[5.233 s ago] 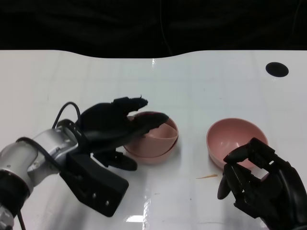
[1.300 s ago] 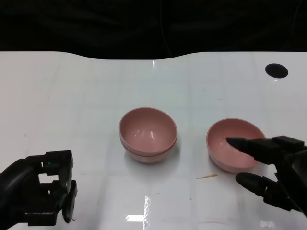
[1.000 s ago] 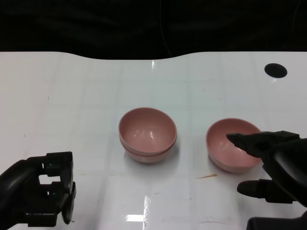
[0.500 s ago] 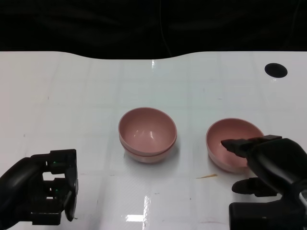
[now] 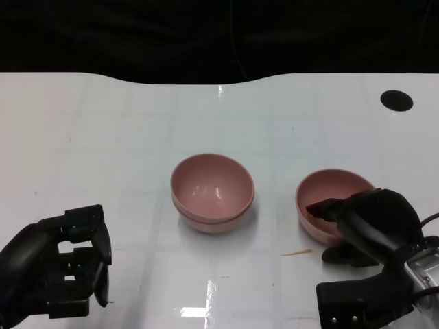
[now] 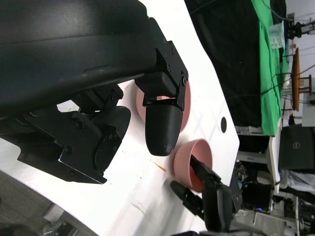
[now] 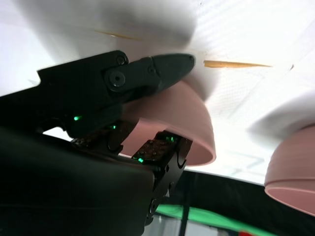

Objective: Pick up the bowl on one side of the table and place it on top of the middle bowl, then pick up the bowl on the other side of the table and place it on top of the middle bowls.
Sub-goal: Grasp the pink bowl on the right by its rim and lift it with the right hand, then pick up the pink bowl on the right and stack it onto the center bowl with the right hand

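Pink bowls sat on the white table [image 5: 137, 116]. Two of them made the middle stack [image 5: 212, 193], one inside the other, near the middle of the table. The side bowl [image 5: 329, 203] stood apart from the stack, on the robot's right. The right hand [image 5: 367, 223] was at this bowl's near edge. One black finger [image 5: 321, 207] reached over the rim into the bowl, and another finger [image 7: 162, 69] lay against the outside wall, so the rim sat between them. The bowl still rested on the table. The left hand [image 5: 58, 264] was low at the near left, away from the bowls, with its fingers curled in around nothing.
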`<state>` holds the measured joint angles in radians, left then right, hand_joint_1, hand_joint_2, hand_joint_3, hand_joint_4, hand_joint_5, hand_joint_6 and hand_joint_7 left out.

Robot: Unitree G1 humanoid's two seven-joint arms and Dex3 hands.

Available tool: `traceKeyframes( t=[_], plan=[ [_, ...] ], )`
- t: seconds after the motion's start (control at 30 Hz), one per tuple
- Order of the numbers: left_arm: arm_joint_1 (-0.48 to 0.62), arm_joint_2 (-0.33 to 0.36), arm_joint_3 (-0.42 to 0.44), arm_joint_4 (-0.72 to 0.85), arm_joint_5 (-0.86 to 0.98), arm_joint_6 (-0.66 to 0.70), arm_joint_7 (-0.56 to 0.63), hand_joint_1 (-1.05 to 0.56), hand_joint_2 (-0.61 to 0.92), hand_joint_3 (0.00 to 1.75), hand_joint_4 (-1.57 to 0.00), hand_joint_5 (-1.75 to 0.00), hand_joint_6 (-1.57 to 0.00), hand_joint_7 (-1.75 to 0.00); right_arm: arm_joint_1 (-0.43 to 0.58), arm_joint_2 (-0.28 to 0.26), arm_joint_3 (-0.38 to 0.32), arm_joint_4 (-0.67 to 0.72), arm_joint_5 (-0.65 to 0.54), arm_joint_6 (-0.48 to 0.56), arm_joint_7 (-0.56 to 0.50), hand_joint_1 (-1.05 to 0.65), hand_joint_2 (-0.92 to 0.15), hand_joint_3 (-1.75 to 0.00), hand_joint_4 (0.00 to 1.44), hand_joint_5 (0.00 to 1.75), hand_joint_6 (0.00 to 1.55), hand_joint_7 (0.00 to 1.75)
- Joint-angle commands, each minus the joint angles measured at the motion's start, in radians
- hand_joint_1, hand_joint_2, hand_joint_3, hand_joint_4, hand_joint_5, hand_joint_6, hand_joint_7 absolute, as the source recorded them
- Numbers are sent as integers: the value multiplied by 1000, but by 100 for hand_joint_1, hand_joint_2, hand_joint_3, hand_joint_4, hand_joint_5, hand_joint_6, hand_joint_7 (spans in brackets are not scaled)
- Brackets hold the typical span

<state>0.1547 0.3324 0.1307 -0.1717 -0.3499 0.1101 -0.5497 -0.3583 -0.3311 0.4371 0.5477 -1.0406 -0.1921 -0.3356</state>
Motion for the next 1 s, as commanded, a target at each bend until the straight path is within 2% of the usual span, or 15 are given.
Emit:
traceKeyframes(
  t=[0.03, 0.07, 0.1, 0.13, 0.17, 0.2, 0.27, 0.37, 0.57, 0.67, 0.8, 0.9, 1.0],
  plan=[
    [10, -3, 3, -1, 18, -10, 21, 25, 63, 134, -78, -175, -65, -172, -79, 12, 23, 154, 27, -96, -206, -19, -91, -2, 82, 123, 118, 8],
    [10, -6, 3, -4, 16, -2, 26, 25, 63, 134, -78, -175, -66, -171, -98, 15, 28, 193, 38, -128, -254, -16, -92, -3, 77, 148, 107, 48],
    [11, -8, 3, -5, 15, 1, 29, 25, 63, 135, -78, -175, -66, -171, -112, 17, 34, 223, 45, -149, -287, -14, -92, -6, 75, 161, 87, 100],
    [10, -10, 0, -4, 22, -8, 30, 26, 63, 135, -78, -175, -66, -171, -123, 15, 39, 240, 52, -171, -309, -14, -92, -11, 74, 169, 72, 138],
    [8, -10, -3, 0, 30, -18, 29, 26, 63, 135, -78, -175, -66, -171, -131, 9, 44, 244, 58, -186, -320, -16, -92, -18, 75, 172, 65, 156],
    [6, -10, -5, 3, 35, -25, 27, 26, 63, 135, -78, -175, -66, -171, -135, 1, 46, 234, 64, -196, -315, -16, -92, -22, 76, 173, 61, 165],
    [3, -13, -6, 10, 41, -36, 24, 27, 62, 135, -78, -175, -66, -170, -138, -15, 47, 213, 80, -211, -292, -17, -91, -24, 76, 174, 56, 173],
    [2, -17, -6, 14, 42, -46, 24, 27, 61, 135, -79, -175, -67, -170, -130, -41, 29, 144, 128, -224, -205, -18, -91, -24, 77, 175, 55, 174],
    [-3, -19, -6, 35, 51, -74, 20, 26, 60, 135, -80, -175, -70, -167, -106, -114, -61, -163, 293, -183, 126, -27, -92, -30, 78, 175, 51, 175],
    [-6, -18, -7, 48, 50, -85, 18, 25, 59, 135, -81, -175, -70, -166, -113, -107, -124, -292, 441, -166, 274, -22, -91, -40, 83, 175, 59, 175],
    [-9, -23, -3, 56, 35, -80, 16, 25, 59, 136, -81, -175, -71, -166, -150, -82, -158, -394, 537, -152, 380, -20, -59, -103, 86, 175, 64, 175],
    [-11, -26, -4, 64, 32, -89, 13, 26, 60, 137, -82, -175, -71, -166, -189, -65, -157, -413, 561, -175, 412, -18, -49, -115, 88, 175, 65, 175],
    [-8, -26, -10, 56, 47, -89, 27, 25, 59, 137, -83, -175, -71, -166, -228, -38, -149, -430, 571, -161, 456, -20, -45, -119, 89, 175, 65, 175]
  ],
)
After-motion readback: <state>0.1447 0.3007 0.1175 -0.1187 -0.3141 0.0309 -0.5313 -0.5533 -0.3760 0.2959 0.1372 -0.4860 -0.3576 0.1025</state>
